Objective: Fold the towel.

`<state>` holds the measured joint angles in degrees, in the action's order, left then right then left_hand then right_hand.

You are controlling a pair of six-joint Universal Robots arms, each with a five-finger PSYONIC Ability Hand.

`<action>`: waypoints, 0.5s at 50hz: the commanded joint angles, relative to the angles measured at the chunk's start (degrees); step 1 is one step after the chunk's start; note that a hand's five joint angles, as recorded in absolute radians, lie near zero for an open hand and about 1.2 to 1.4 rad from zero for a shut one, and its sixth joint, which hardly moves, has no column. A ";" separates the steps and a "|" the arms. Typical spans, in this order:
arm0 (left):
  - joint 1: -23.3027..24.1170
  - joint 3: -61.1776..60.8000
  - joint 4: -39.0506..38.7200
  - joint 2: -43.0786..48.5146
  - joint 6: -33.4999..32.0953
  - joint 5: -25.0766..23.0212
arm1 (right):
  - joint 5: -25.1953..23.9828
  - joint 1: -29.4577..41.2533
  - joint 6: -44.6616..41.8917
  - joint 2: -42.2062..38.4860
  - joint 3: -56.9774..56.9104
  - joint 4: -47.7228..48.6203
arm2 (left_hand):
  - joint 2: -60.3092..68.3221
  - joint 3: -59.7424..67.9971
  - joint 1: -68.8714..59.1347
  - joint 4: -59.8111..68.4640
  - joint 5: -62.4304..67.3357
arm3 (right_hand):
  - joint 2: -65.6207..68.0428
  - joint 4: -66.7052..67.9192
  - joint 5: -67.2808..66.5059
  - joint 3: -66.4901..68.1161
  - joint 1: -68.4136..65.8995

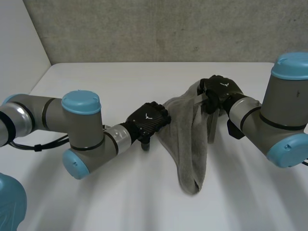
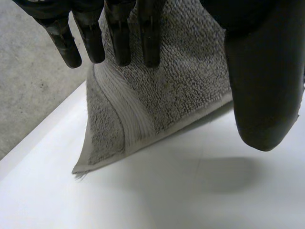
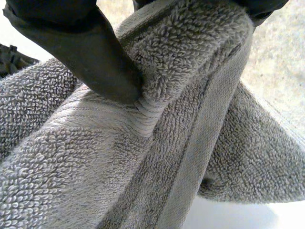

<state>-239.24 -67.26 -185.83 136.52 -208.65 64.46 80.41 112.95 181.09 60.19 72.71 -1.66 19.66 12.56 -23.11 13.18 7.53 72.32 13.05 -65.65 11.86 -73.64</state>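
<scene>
A grey terry towel hangs bunched between my two hands above the white table, and its lowest fold sags to the table near the front. My right hand holds the towel's upper right part. There the thumb presses a thick fold of the towel against the fingers. My left hand is at the towel's left edge. Its fingers are straight against the towel, and the thumb stands apart from the cloth. A striped corner hangs free below those fingers, just above the table.
A grey concrete wall rises behind the table's far edge. The table's left edge runs near my left arm. A light-blue arm cap sits at the near left corner.
</scene>
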 commanded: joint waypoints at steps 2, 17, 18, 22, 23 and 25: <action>2.28 -1.12 -4.45 -0.38 5.70 2.94 | -0.17 -0.01 0.32 -1.48 1.21 0.26 | -2.38 -2.56 5.84 -3.18 -0.25 | 7.68 -3.05 -4.35 -1.86 -6.36; 3.78 -1.91 -7.27 -2.22 7.03 7.61 | 0.89 -3.27 -9.53 9.33 8.59 -0.10 | -2.21 -2.56 5.67 -3.18 -0.08 | -62.32 -3.05 65.65 -1.86 63.64; 3.86 -1.91 -7.27 -2.22 7.03 7.53 | 0.97 -3.79 -11.44 11.77 10.51 -0.10 | -2.21 -2.56 5.67 -3.18 -0.08 | -62.32 -3.05 65.65 -1.86 63.64; 4.04 -1.91 -7.27 -2.22 7.03 7.35 | 0.36 -4.49 -15.67 18.10 17.10 0.43 | -2.38 -2.56 5.83 -3.18 -0.25 | -62.32 -3.05 65.65 -1.86 63.64; 4.04 -1.91 -7.27 -2.05 6.94 7.26 | 0.36 -4.50 -15.68 18.12 17.12 0.43 | -2.38 -2.56 5.83 -3.18 -0.25 | -62.32 -3.05 65.65 -1.86 63.64; 4.04 -1.91 -7.27 -1.96 6.94 7.17 | 0.01 -5.11 -18.39 20.05 20.70 0.26 | -2.38 -2.56 5.83 -3.18 -0.25 | -60.06 -3.05 63.39 -1.86 61.39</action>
<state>-235.26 -69.17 -193.18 134.29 -201.58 72.04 81.12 109.04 168.37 74.10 85.56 -1.55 19.66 12.56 -23.11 13.18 7.53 14.28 13.05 -3.49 11.86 -13.25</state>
